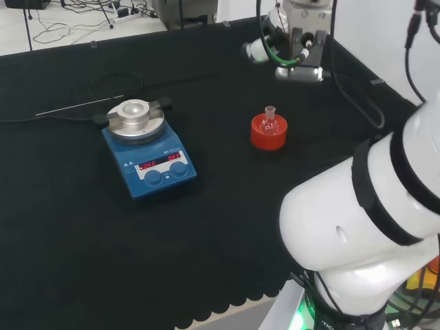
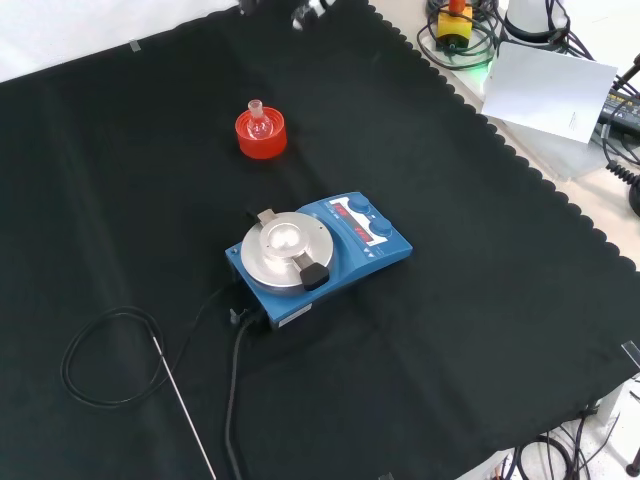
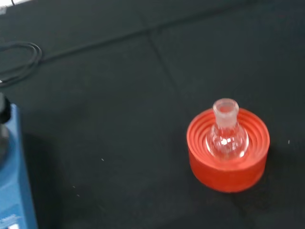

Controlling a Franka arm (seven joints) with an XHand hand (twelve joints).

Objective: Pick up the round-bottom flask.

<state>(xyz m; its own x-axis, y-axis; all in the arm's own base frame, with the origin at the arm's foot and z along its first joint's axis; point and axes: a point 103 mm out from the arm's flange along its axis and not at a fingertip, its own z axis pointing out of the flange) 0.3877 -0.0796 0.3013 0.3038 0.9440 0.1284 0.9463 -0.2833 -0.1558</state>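
Sitting upright in its red ribbed stand (image 1: 268, 132), the round-bottom flask (image 1: 269, 122) is small and clear, its bulb nested in the stand's hollow and its short neck pointing straight up. In the wrist view the neck's open mouth rises above the stand's rim, and the bulb rests inside the ribbed rings; the flask looks empty, though clear glass makes that hard to be sure of. Its long axis runs vertical, so the neck is the part that offers itself from above.

Flask and stand are on the black cloth of the counter (image 1: 220, 227), right of centre in the head view and toward the upper left in the front view. A blue hotplate stirrer (image 1: 148, 151) with a round metal top stands well apart from them, to the left in the head view and nearer the camera in the front view. A thin metal rod (image 2: 185, 410) and a looped black cable (image 2: 105, 355) lie beyond the stirrer, far from the flask.

Whether the hand's fingers are spread or curled, I cannot tell. Judging from the wrist view, which looks down at the flask from an angle with bare cloth all round, the wrist hangs above and off to one side of the stand. The task looks barely begun, with the flask untouched in its seat. The coming move likely turns on bringing the hand down over the neck and lifting along that vertical axis, so the bulb clears the stand without dragging it.
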